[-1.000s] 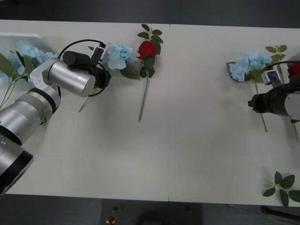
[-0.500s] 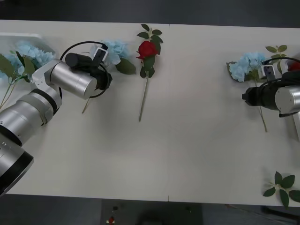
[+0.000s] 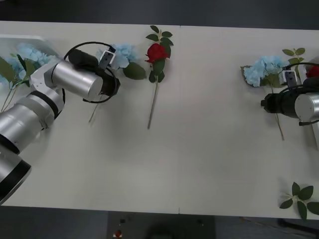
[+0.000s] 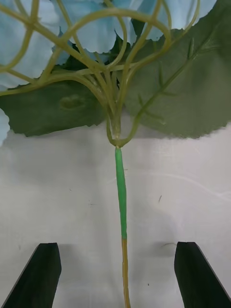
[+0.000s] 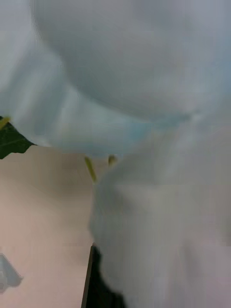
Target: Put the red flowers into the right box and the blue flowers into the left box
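My left gripper (image 3: 110,63) is shut on a blue flower (image 3: 123,53) at the back left of the table; its pale petals (image 5: 130,96) press close to the left wrist camera over one black finger (image 5: 101,288). More blue flowers (image 3: 31,55) lie in the left box (image 3: 25,38). A red flower (image 3: 157,52) lies mid-table, stem toward me. My right gripper (image 3: 265,104) is open, its fingers either side of the stem (image 4: 120,192) of another blue flower (image 3: 264,67). A red bloom (image 3: 313,71) shows at the right edge. I cannot make out the right box.
A loose green leaf sprig (image 3: 300,197) lies near the front right corner of the table (image 3: 209,159), and another (image 3: 294,52) beside the right blue flower. A seam runs down the table's middle. The wide stretch between the red flower and the right arm is bare.
The left gripper has drawn the blue flower a little left and back, away from the red flower. The right gripper has shifted slightly left and back along the right blue flower's stem.
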